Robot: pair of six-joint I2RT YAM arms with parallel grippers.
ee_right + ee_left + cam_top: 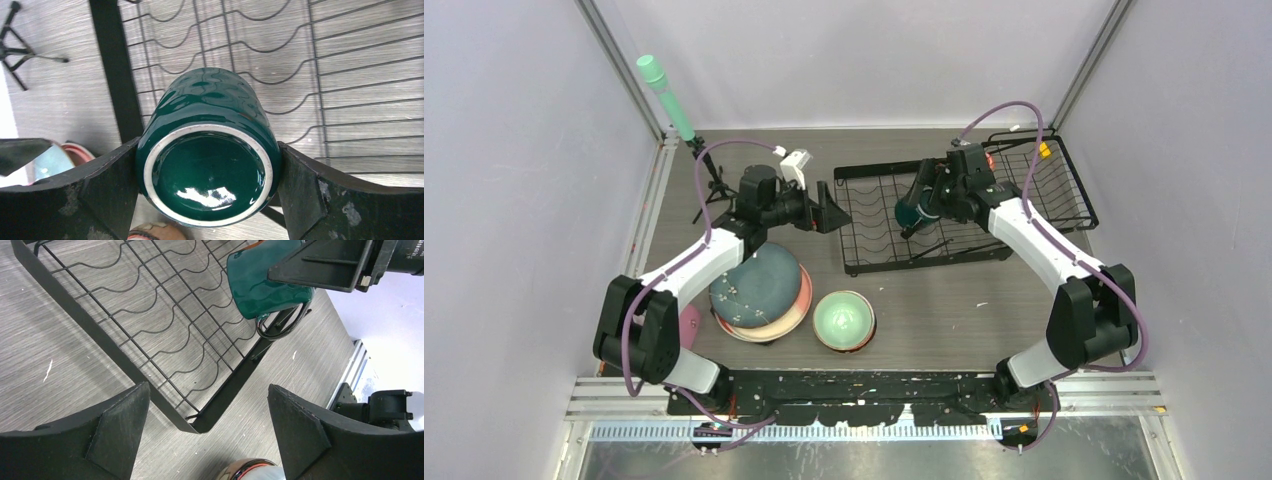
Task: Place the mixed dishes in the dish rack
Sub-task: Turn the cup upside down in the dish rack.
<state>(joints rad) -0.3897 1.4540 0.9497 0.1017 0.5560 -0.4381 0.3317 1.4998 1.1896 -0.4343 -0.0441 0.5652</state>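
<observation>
Top external view: two robot arms reach over a grey wood-grain surface (944, 310) toward a black wire dish rack (879, 215) on the far right. The right end effector (207, 149) is clamped on the dark teal mug (210, 120), one finger against each side. The mug's base faces the wrist camera and its mouth points toward the wavy slotted wires of the rack's left section. Whether the mug touches the wires cannot be told. The left end effector (207, 390) hovers just beside the rack's left edge, fingers wide apart, holding nothing.

The step in hand looks like setting the mug into the rack. The next move likely calls for lowering it until it rests steadily on the wires, then parting the fingers and lifting clear without tipping it.

Off the rack, by the left arm, the slate grey-blue speckled plate (759, 285) appears to lie upside down on the pink plate (799, 305). The mint-green bowl (842, 316) sits just beside them. A small pink cup (690, 325) sits near the left arm's base, and a mint-green cylinder on a tripod (667, 95) stands far left. The left end effector, so close to the rack, could crowd the right arm's work.
</observation>
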